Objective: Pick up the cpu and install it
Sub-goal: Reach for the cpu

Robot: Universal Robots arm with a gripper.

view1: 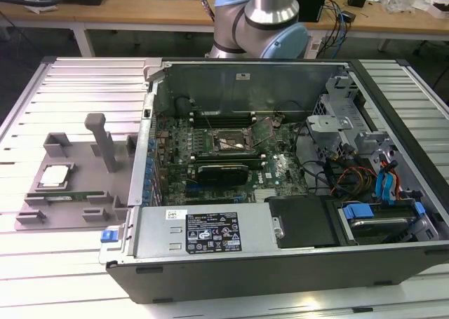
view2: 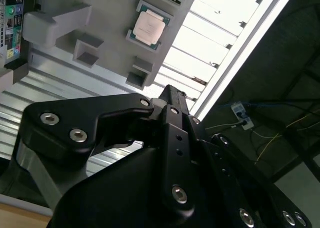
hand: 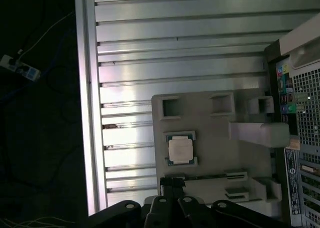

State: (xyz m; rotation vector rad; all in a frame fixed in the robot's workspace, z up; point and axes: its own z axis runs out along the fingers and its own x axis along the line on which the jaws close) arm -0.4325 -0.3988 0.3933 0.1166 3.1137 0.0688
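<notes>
Exterior view first: the cpu (view1: 55, 176) is sitting metal side up in a square pocket of the grey tray (view1: 83, 159), close to the tray edge that faces away from the computer. My guess is that the pocket is there to keep the chip flat and squared up in a known spot, so it can be found without hunting. Nothing is touching it, so the pick-up hasn't happened yet.

A green memory stick (view1: 70, 195) lies in its own slot in the tray, just beside the cpu along the tray's near edge. The tray itself sits on the slatted metal bench (view1: 77, 80), toward the bench's edge on the exterior view's left, right up against the computer case (view1: 245, 277).

The case is lying on its side with the panel off, so the board faces up. The socket (view1: 228, 142) in the middle looks open and bare, with its cover plate tipped up, which I'd read as ready to take the chip.

The arm (view1: 270, 3) rises behind the far edge of the case. In both wrist views the gripper (hand: 172, 182) (view2: 169, 91) hangs above the tray, well clear of the cpu (hand: 180, 149) (view2: 150, 25). From what I can see the jaws are pinched together with nothing between them. The cameras have the chip nicely in sight, so it looks like lining-up time, early in the job.
</notes>
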